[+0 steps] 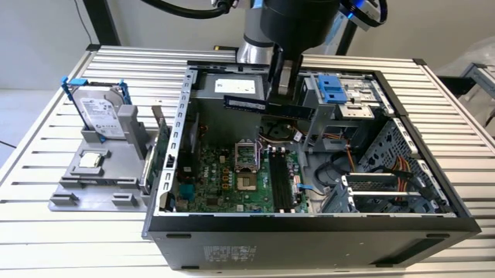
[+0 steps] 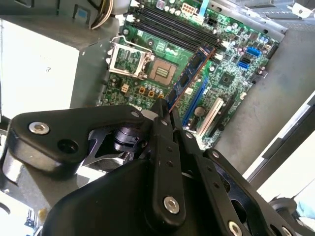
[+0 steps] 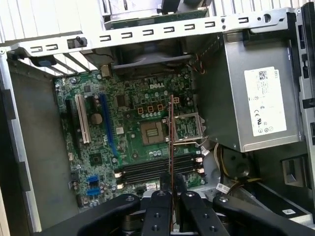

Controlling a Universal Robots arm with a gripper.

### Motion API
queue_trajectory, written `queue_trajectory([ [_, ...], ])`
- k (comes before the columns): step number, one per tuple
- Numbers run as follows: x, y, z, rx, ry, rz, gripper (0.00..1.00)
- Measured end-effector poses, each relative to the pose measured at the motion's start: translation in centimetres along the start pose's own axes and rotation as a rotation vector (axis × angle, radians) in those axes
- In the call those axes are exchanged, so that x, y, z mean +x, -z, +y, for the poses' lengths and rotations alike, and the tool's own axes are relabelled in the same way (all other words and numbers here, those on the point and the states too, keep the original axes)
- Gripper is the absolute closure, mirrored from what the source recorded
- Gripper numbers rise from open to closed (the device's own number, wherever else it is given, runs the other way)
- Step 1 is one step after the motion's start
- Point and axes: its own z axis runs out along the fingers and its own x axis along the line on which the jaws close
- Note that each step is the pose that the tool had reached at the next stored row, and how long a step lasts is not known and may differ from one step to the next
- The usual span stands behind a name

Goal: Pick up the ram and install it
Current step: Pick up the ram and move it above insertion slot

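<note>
Gripper (image 1: pixel 272 99) closed on the ram (image 1: pixel 243 103): black metal fingers (image 3: pixel 163 189) pinched almost together, with just the thin board between them. The grip appears to sit near the middle of the stick's upper edge.

Ram: long, narrow, flat board with a blue face, dark chips and a pale label. It hangs in the upper centre of the exterior view's frame, inside the open computer case (image 1: pixel 309 226), clear above the motherboard (image 1: pixel 217 179) and touching nothing but the fingers.

Step in hand, as judged: pick-up done, ram held over the board, install not yet done. Memory slots (image 1: pixel 280 179) are black, long and narrow, with pale end latches. They run near-to-far in the exterior view, and the stick lies crosswise to them. Seating it would seem to call for turning the stick in line with a slot, contact edge down, then a square press. A skewed entry could bind.

Beyond the slots:
- Green motherboard, dense with small parts.
- Square processor socket (image 3: pixel 150 132) with a bright metal frame.
- Grey sheet-metal power supply (image 3: pixel 256 98).

At the exterior view's left, a grey moulded holder (image 1: pixel 77 194) carries the silver hard drive (image 1: pixel 101 113) upright and a small square chip (image 1: pixel 91 160) lying flat. All stands on a ribbed aluminium table (image 1: pixel 69 255).
</note>
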Motion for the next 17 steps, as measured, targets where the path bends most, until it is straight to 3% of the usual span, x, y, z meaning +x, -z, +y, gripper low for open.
queue_trajectory([
  [17,-0.93,0.00,-2.59,0.0000,0.000,-0.0001,1.00],
])
